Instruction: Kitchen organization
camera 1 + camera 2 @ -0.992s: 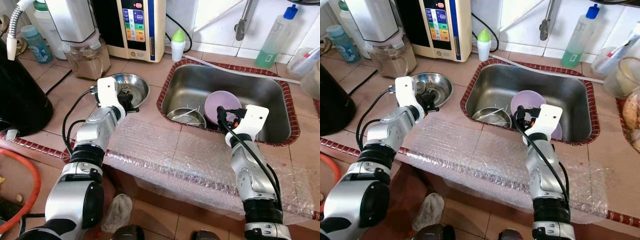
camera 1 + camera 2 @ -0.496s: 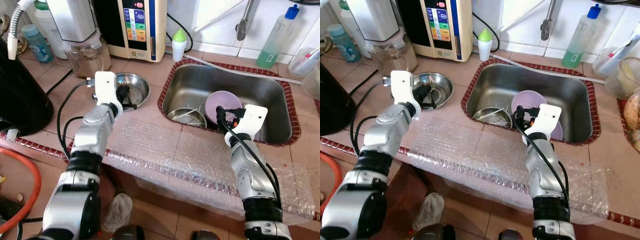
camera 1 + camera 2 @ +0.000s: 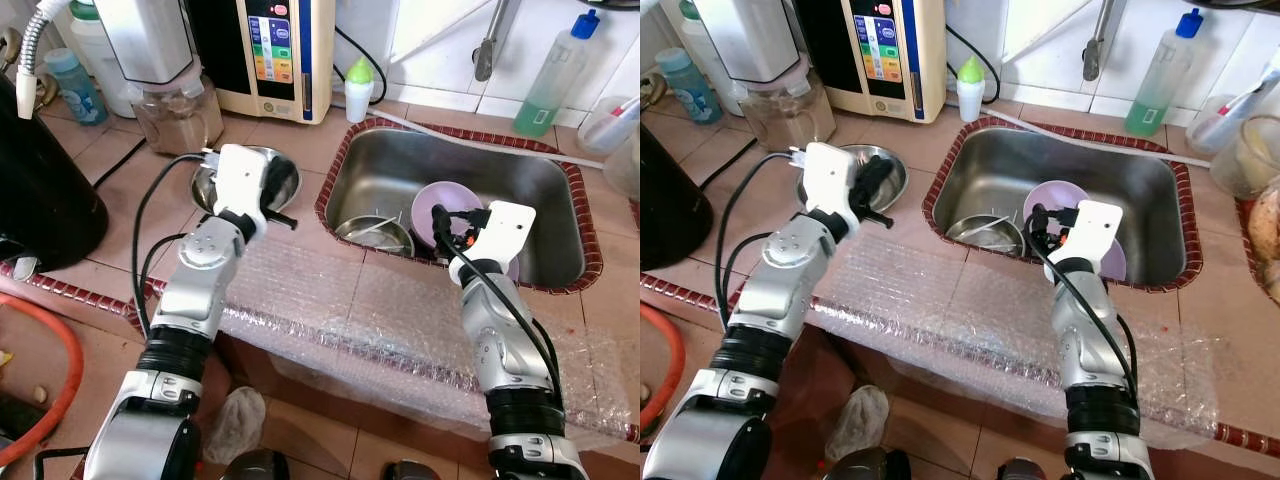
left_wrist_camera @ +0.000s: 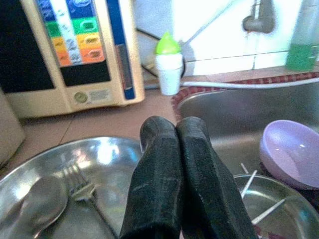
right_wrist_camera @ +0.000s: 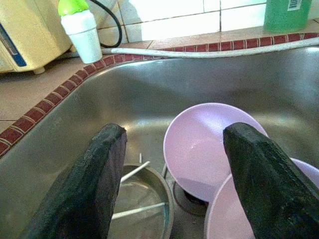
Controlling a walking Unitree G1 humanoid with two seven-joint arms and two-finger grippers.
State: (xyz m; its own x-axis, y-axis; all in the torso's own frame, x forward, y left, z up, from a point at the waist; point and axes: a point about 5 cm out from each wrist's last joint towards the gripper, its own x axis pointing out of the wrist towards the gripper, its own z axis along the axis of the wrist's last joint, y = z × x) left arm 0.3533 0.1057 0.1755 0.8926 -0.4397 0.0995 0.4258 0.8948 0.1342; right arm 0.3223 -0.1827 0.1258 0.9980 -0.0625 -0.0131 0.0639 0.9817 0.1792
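Two grippers at work over a tiled counter, listed from frame left to frame right. Upper left of the left eye view: black kettle (image 3: 35,170), blender base (image 3: 165,75) and cream water unit (image 3: 280,50) along the wall. Left of centre: left gripper (image 3: 272,200), fingers pressed together and empty, above the near rim of a steel plate (image 3: 285,172); fork (image 4: 87,196) and spoon (image 4: 37,201) lying inside that plate, untouched. Lower centre: bubble wrap (image 3: 380,310) draped over the counter edge. Centre right: steel sink (image 3: 400,165) with a small steel bowl (image 3: 375,235) and, beside it, a tilted lilac bowl (image 3: 445,205) on a second lilac dish (image 5: 239,209). Right of centre: right gripper (image 5: 174,174), fingers spread wide and empty, poised just above the lilac bowl. Upper right: green soap bottle (image 3: 550,75). Likely hazards: smooth tilted bowl slipping out of a shallow pinch and clattering onto the steel bowl; closed left fingers nudging the plate rim and tipping the cutlery; slick wrap letting anything set down slide off the edge.
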